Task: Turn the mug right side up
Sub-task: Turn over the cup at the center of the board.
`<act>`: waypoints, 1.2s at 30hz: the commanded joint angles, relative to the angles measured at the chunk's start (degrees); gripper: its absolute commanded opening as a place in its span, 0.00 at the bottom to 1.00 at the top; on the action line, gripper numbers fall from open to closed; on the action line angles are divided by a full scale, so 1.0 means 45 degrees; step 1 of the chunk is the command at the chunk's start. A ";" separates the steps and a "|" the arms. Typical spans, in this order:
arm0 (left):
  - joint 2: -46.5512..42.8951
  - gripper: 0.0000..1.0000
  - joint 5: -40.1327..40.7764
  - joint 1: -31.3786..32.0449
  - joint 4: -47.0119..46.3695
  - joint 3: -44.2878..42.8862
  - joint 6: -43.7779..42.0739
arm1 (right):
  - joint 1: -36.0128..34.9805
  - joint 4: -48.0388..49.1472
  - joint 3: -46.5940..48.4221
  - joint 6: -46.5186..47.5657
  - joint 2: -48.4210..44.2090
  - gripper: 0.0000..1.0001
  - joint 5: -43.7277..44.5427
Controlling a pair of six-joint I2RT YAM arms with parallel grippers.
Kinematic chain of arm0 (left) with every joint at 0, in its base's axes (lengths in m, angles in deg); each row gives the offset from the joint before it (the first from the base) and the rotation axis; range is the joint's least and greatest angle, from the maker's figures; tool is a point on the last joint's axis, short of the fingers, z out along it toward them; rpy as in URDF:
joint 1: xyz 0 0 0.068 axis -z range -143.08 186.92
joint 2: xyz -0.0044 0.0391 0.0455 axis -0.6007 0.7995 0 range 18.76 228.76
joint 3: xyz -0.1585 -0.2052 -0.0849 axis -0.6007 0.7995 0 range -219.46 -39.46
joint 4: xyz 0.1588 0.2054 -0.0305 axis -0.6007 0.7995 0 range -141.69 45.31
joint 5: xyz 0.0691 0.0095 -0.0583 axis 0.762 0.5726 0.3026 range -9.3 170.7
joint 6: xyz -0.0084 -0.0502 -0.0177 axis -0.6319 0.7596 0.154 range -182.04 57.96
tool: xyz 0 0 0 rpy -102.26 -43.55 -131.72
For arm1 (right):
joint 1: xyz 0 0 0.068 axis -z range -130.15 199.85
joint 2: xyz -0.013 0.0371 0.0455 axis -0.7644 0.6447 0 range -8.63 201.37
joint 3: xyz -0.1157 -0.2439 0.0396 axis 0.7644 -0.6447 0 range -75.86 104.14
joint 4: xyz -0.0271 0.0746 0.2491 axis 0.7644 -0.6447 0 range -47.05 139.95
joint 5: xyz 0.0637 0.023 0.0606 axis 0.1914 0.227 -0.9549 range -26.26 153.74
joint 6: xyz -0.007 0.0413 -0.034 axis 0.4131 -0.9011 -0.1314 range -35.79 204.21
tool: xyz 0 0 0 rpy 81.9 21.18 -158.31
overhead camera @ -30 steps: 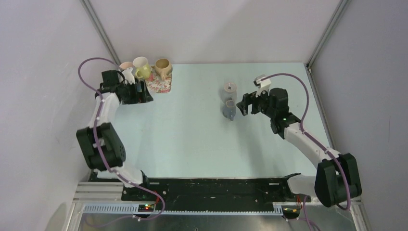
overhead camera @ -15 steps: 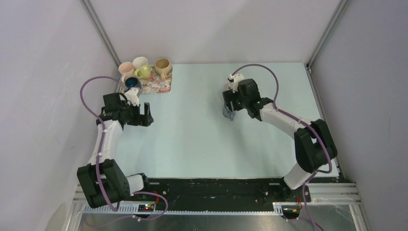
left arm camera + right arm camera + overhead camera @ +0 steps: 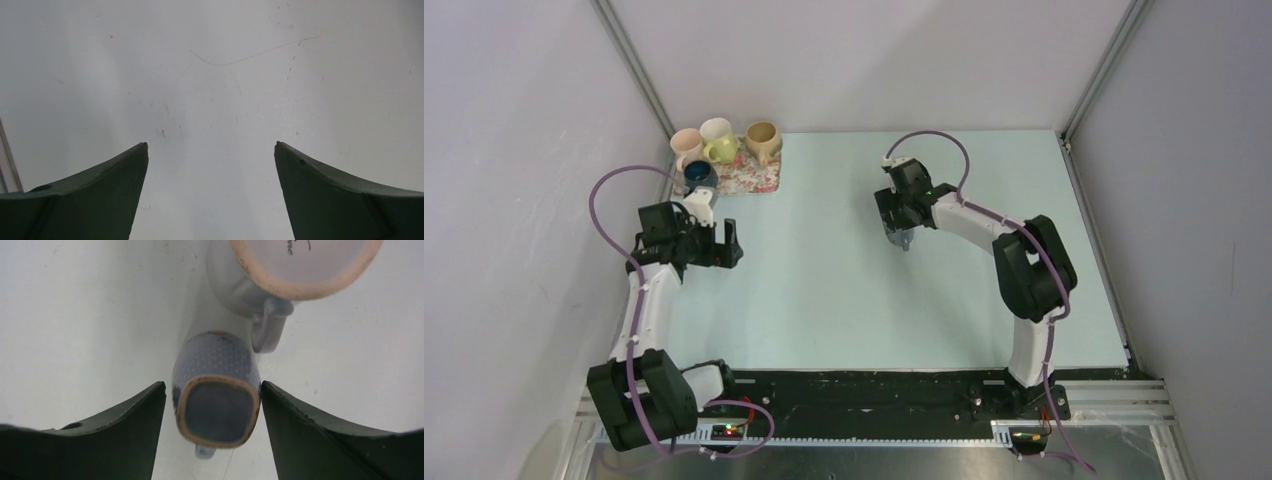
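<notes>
A blue patterned mug (image 3: pixel 216 405) stands upside down on the pale table, its squarish tan-rimmed base facing up; in the top view only its lower edge (image 3: pixel 903 239) shows under the arm. My right gripper (image 3: pixel 213 384) hangs over it with a finger on each side. The right finger (image 3: pixel 300 425) is at the mug's wall; the left finger (image 3: pixel 125 430) stands a little off it, so the gripper is open. My right gripper (image 3: pixel 900 220) is at the table's middle back. My left gripper (image 3: pixel 211 144) is wide open over bare table, at the left (image 3: pixel 727 245).
A second, pale mug (image 3: pixel 295 265) stands upside down just beyond the blue one, its handle toward it. At the back left a floral tray (image 3: pixel 759 180) holds several mugs, among them a tan one (image 3: pixel 764 142) and a dark blue one (image 3: pixel 699 175).
My right arm has swung left and come down over the blue mug, its jaws narrowing around it. My left gripper has drawn back from the tray toward the near side.
</notes>
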 commanded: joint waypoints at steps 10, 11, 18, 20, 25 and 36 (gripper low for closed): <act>-0.0534 1.00 0.0091 0.0014 -0.0675 0.0368 -0.0329 | -0.0049 -0.1891 0.2573 -0.0399 0.2021 0.54 -0.0069; -0.0536 1.00 0.0096 0.0012 -0.0690 0.0387 -0.0334 | -0.0053 -0.1940 0.2673 -0.0322 0.2089 0.50 -0.0100; -0.0468 1.00 -0.0037 0.0024 -0.0762 0.0382 -0.0292 | -0.0092 -0.1983 0.2599 0.0191 0.1193 0.00 -0.0954; -0.0506 1.00 -0.0309 0.0031 -0.0791 0.0301 -0.0202 | -0.0087 -0.1737 0.2230 0.0328 0.0330 0.00 -0.1779; -0.0502 1.00 -0.1988 0.0110 -0.0798 -0.0668 0.0200 | -0.0062 -0.1028 0.1691 0.0603 -0.2255 0.00 -0.3891; 0.1131 1.00 -0.3593 0.2866 -0.0979 -0.5721 0.2720 | 0.0362 0.0500 0.0944 -0.0499 -0.5882 0.00 -0.7040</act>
